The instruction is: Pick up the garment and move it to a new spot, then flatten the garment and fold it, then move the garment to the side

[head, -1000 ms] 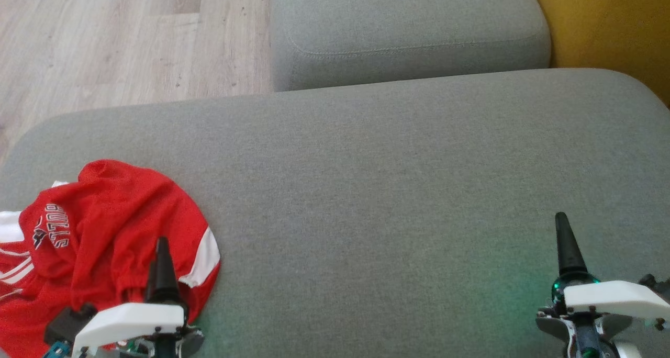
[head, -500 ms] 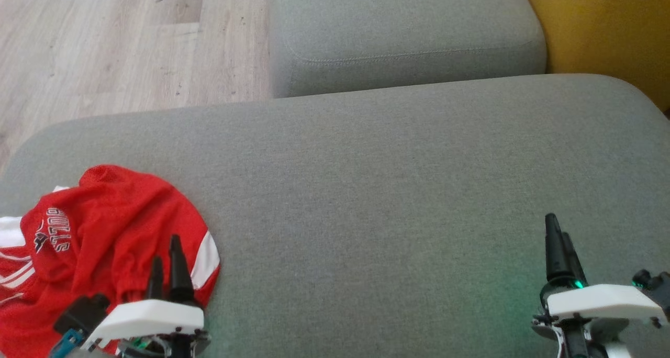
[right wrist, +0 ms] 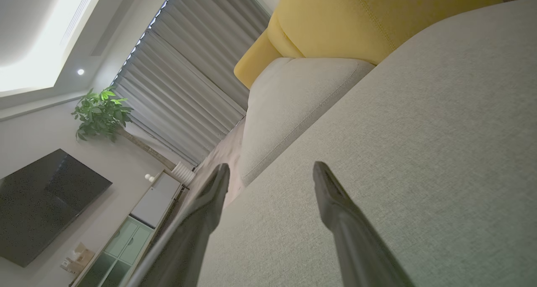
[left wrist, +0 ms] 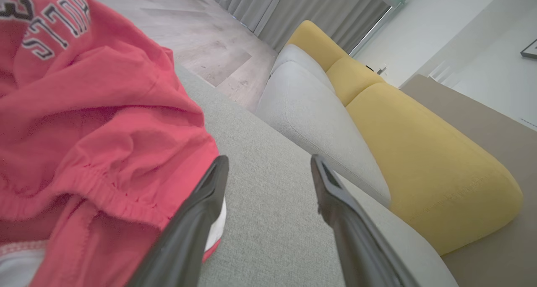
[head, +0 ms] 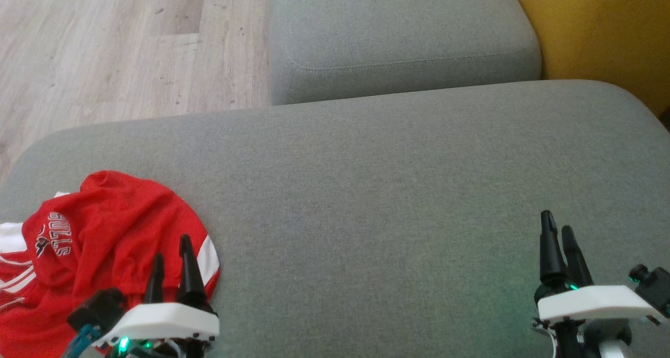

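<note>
The garment (head: 99,237) is a crumpled red jersey with white trim and lettering, lying at the near left of the grey sofa cushion (head: 366,190). My left gripper (head: 170,248) hovers open over its right edge, holding nothing. In the left wrist view the garment (left wrist: 92,123) bunches at the left, with one finger beside its hem and the left gripper (left wrist: 268,163) open over bare cushion. My right gripper (head: 556,222) stands open and empty at the near right, far from the cloth; the right wrist view shows the right gripper (right wrist: 270,169) open above the cushion.
A second grey cushion (head: 398,33) sits beyond the near one, with a yellow backrest (head: 602,33) at the far right. Wooden floor (head: 104,49) lies past the cushion's left and far edge. A television, a plant and curtains show in the right wrist view.
The whole head view has shifted slightly, so the camera moved. Both grippers have turned about their wrists, so two fingers of each now show side by side. The garment lies as before.
</note>
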Available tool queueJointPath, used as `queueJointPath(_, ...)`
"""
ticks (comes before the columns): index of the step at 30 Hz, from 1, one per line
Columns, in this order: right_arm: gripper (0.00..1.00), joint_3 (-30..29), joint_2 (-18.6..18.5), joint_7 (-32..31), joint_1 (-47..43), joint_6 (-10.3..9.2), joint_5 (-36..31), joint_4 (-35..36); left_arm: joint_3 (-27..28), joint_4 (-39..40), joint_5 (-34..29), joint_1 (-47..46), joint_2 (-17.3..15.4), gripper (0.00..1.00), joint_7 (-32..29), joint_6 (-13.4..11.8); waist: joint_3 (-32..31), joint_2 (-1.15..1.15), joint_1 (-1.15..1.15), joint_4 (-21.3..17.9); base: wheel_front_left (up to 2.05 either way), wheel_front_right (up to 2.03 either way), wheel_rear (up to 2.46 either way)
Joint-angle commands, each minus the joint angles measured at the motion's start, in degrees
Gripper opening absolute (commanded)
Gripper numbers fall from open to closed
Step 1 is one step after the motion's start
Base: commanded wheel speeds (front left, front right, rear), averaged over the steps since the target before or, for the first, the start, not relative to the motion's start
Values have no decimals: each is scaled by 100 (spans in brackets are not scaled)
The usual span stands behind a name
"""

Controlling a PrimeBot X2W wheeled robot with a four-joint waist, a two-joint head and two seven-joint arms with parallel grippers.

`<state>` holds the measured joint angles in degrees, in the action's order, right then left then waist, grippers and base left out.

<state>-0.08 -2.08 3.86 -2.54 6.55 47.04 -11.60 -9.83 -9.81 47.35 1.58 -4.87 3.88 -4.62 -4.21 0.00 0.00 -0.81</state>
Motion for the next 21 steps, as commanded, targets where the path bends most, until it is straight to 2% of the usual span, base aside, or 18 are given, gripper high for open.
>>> queueJointPath(1,100,89,-56,80,110,46,-197,242,11,252,-226,-179,-99,100,86,-45,-9,0,0,2,0,0,0)
queueJointPath(21,100,155,-63,418,-73,62,-1466,322,-422,273,-1613,-109,-231,100,421,-353,-168,0,0,41,0,0,0)
